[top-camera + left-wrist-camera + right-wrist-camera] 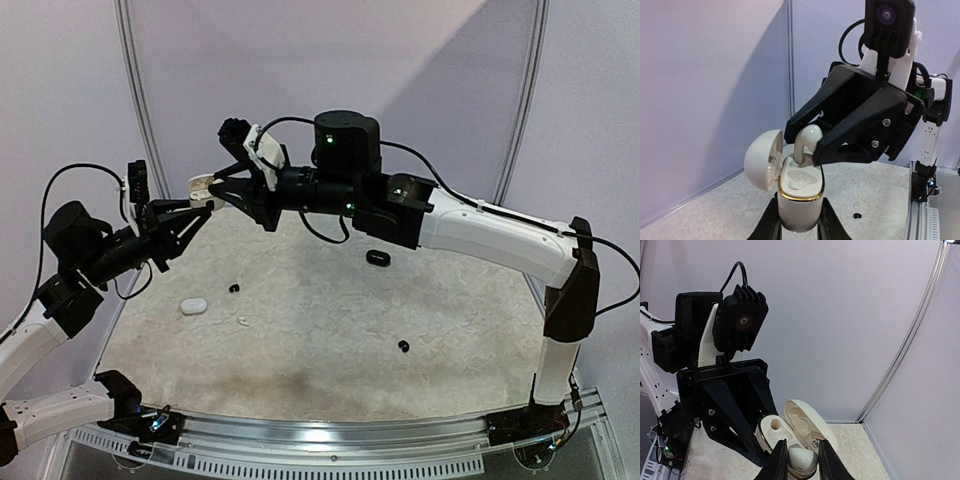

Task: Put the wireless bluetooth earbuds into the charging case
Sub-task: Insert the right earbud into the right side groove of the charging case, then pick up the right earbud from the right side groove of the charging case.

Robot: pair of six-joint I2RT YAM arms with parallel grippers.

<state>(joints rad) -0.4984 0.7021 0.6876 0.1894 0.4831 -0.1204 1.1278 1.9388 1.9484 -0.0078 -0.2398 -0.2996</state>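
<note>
Left gripper (800, 222) is clamped on the charging case (799, 200), which stands upright between its fingers with the lid open. Right gripper (801, 465) pinches a white earbud (809, 136), stem tip in one socket, head proud of the rim.

Risks: if the stem is off-axis, pushing may jam it or twist the case in the left grip. Letting go before it seats may tip the bud out.

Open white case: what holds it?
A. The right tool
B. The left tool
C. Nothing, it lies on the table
B: in the left wrist view the left tool clamps the case from both sides, lid open, above the table, while the right tool sets a white earbud into it.
</note>
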